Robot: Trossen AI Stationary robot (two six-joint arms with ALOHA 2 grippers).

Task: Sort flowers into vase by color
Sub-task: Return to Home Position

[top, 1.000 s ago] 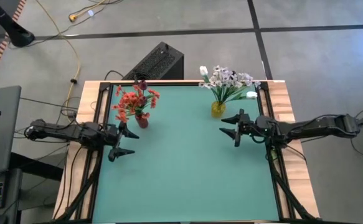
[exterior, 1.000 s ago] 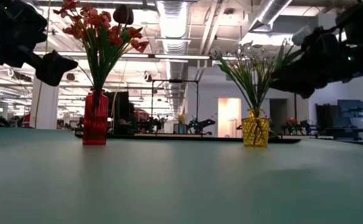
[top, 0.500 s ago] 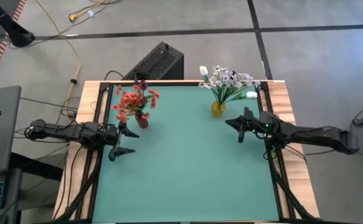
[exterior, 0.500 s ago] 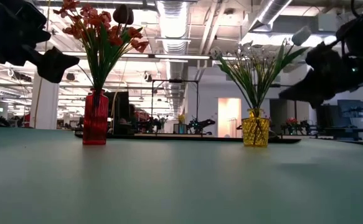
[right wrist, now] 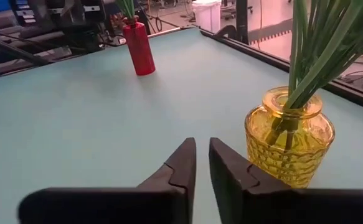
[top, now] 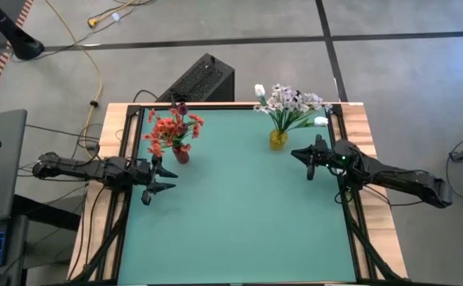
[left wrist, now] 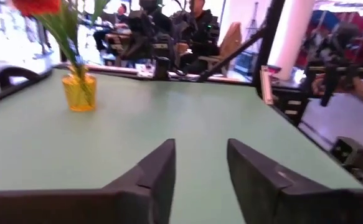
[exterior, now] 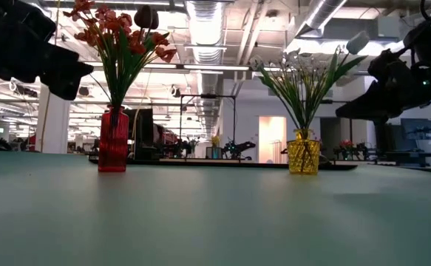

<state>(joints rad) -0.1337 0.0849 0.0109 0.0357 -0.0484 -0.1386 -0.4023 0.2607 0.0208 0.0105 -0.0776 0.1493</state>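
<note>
Both pincers have narrowed since a second ago, and the right arm has pulled back toward its own table edge.

Left gripper point(top: 158, 179) hangs over the left side of the green table point(top: 239, 222), just in front of the red vase point(top: 182, 154) and apart from it. Fingers are released, with a clear gap in the left wrist view, and nothing is between them.

Red vase stands upright near the far-left corner. It holds orange-red blossoms point(top: 167, 127) on green stems, and a dark bud point(exterior: 146, 16) tops the bunch.

Yellow vase point(top: 278, 139) stands upright far right of centre, well apart from the red one. It holds the white blossoms point(top: 291, 99), with a white bud point(top: 259, 90) at the left of the spray.

Right gripper point(top: 306, 159) hovers just in front of the yellow vase, slightly to its right, not touching it. Fingers are clenched to a hairline gap in the right wrist view and grasp nothing.

No flowers lie on the table.
</note>
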